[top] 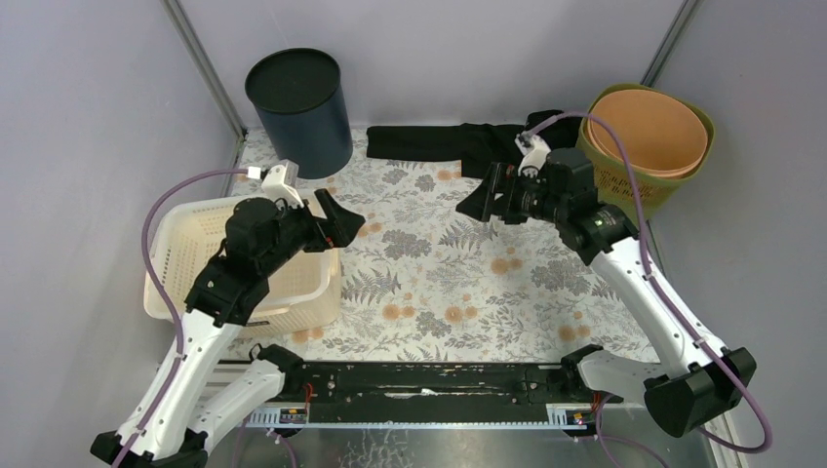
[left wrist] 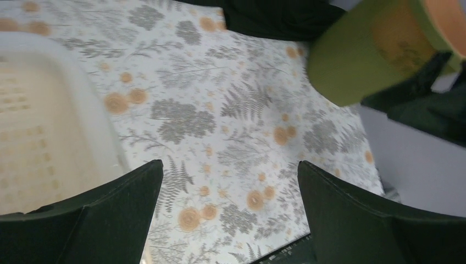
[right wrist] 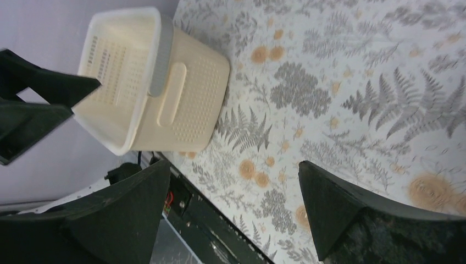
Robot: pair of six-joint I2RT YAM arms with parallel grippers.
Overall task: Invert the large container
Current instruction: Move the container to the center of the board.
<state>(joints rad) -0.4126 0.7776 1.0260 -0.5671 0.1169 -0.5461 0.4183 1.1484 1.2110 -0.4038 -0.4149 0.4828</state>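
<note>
The large container is a cream perforated basket (top: 185, 244) standing upright, mouth up, at the table's left side. It also shows in the left wrist view (left wrist: 44, 110) and the right wrist view (right wrist: 165, 93). My left gripper (top: 339, 214) hangs open just past the basket's right rim, and the left wrist view (left wrist: 229, 164) shows only the floral tablecloth between its fingers. My right gripper (top: 480, 193) is open in the air over the back middle of the table, well apart from the basket. Its fingers (right wrist: 233, 164) hold nothing.
A dark round bin (top: 297, 107) stands at the back left with its flat side up. A black cloth (top: 439, 141) lies along the back edge. A green bin with an orange liner (top: 649, 146) sits in the back right corner. Grey walls close in both sides.
</note>
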